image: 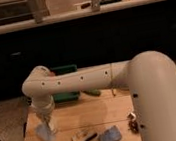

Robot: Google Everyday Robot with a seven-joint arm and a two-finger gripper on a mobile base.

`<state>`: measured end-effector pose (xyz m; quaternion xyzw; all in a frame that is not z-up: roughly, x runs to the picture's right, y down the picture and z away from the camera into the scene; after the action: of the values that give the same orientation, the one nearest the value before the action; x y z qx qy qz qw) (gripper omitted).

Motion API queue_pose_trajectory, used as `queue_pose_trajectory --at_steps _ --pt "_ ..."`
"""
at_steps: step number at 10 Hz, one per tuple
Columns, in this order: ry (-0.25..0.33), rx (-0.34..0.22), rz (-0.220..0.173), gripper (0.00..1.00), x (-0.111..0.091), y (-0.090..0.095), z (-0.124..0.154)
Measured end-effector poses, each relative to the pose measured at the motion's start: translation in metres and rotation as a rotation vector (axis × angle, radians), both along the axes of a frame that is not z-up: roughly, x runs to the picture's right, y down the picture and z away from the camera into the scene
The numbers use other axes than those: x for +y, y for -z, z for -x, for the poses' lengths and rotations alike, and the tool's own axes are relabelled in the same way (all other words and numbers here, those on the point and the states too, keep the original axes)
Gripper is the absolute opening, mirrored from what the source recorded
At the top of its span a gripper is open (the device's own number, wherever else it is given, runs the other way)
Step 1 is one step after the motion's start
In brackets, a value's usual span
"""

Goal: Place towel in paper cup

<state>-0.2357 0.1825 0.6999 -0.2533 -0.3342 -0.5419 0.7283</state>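
My gripper point(45, 120) hangs straight down from the white arm over the left part of the wooden table point(103, 110). Hanging from its shut fingers is a small pale whitish thin thing, held above the table's left front. A blue-grey folded piece that looks like the towel point(109, 137) lies flat near the front edge, to the right of the pale thing and apart from the gripper.
A brown-and-white flat block point(84, 137) lies between the pale thing and the towel. A green bin point(64, 91) stands at the table's back left behind the arm. A small dark object point(134, 126) sits at the front right. A dark counter runs behind.
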Motion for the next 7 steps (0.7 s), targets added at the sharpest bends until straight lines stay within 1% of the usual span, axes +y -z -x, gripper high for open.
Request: queue_pose_trajectory --at_steps 1,2,7 --pt "0.000 0.000 -0.002 0.00 -0.0030 -0.0005 -0.0003" --pt "-0.002 0.000 -0.001 0.04 -0.0055 -0.0009 -0.0002" --pt "-0.005 -0.002 0.010 0.54 -0.0115 -0.0046 -0.0028"
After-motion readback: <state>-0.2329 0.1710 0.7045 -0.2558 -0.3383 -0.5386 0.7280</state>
